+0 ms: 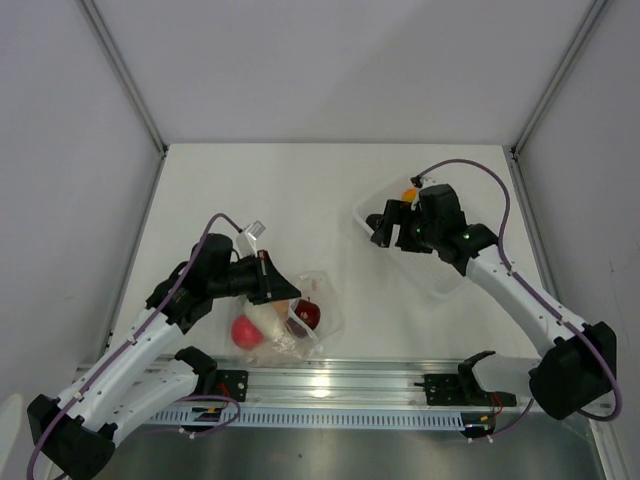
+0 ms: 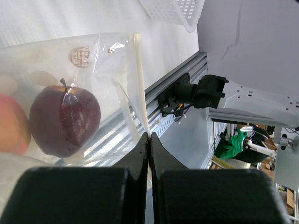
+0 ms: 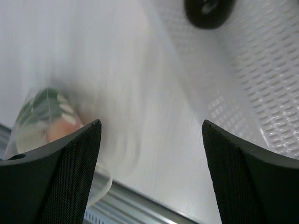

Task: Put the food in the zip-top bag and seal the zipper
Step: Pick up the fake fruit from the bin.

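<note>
The clear zip-top bag lies near the front rail with a dark red apple, a red piece and a white piece inside. My left gripper is shut on the bag's mouth edge. In the left wrist view the gripper pinches the zipper strip, with the apple and a peach-coloured piece behind the plastic. My right gripper is open and empty over the basket's left end. In the right wrist view the gripper has the bag blurred at lower left.
A rigid white perforated basket stands at the right, with an orange-green mango at its far end. In the right wrist view a dark round thing lies in the basket. The aluminium rail runs along the front edge.
</note>
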Robot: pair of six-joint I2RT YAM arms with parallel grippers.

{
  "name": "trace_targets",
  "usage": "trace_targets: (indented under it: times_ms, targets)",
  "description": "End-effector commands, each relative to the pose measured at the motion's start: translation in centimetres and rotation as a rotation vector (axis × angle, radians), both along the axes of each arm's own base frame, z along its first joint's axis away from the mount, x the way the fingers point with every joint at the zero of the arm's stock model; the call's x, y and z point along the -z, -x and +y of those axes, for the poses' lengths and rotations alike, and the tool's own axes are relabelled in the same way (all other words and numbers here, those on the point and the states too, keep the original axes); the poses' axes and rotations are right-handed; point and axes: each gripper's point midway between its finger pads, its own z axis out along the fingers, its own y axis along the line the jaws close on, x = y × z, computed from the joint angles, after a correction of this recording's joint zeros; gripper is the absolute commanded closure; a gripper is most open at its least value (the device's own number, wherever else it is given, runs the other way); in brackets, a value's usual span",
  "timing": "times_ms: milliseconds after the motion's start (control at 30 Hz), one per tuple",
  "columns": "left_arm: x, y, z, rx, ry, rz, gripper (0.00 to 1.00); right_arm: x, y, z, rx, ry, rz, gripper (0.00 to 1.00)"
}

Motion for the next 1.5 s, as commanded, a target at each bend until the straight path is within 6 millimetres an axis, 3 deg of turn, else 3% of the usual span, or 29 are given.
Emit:
trace_targets:
  times_ms: [0,100,200,233,300,333,467,567,900,1000,1200,1233,1367,1467]
  targets:
    - [-2.1,0.1,-0.4,0.025,0.044,-0.055,1.00,0.3,-5.4,-2.5,0.186,-0.032,-0.046,0.12]
    - [-2.0,0.3,-0.4,0.029,0.045,-0.055,0.99,0.4,-8.3,-3.3,0.215,-0.060,-0.031,0.11]
    - [-1.9,0.4,-0.3,0.030,0.044,-0.058,0.99,1.9,-11.0,-2.9,0.196,-0.062,0.021,0.11]
    - [-1.8,0.4,-0.3,0.031,0.042,-0.058,0.99,3.7,-11.7,-2.8,0.183,-0.050,0.066,0.11]
    - [-1.7,0.4,-0.3,0.031,0.039,-0.062,0.99,3.6,-13.5,-2.5,0.167,-0.074,0.058,0.10]
    - [-1.7,0.4,-0.3,0.029,0.036,-0.060,0.99,5.2,-14.0,-2.3,0.161,-0.077,0.092,0.10]
    - [-1.7,0.3,-0.2,0.029,0.029,-0.069,0.99,7.1,-15.8,-1.2,0.131,-0.145,0.136,0.09]
    - [-1.7,0.3,-0.1,0.031,0.026,-0.071,1.00,8.9,-16.3,-0.9,0.128,-0.159,0.183,0.10]
    - [-1.3,0.1,0.0,0.028,0.006,-0.073,0.99,12.3,-16.7,0.0,0.099,-0.188,0.230,0.11]
    - [-1.2,0.1,0.0,0.028,0.006,-0.070,0.99,12.7,-16.8,0.2,0.094,-0.192,0.235,0.16]
    - [-1.2,0.0,-0.1,0.024,0.004,-0.066,0.99,12.5,-16.8,0.2,0.078,-0.193,0.228,0.39]
    - [-1.2,0.0,-0.1,0.024,0.006,-0.066,0.99,12.1,-16.9,0.0,0.084,-0.182,0.212,0.47]
    - [-1.2,0.0,-0.1,0.022,0.007,-0.063,0.99,10.7,-16.5,-1.0,0.108,-0.134,0.183,0.59]
    - [-1.2,-0.1,-0.2,0.022,0.009,-0.060,0.99,8.7,-16.1,-2.4,0.143,-0.080,0.134,0.79]
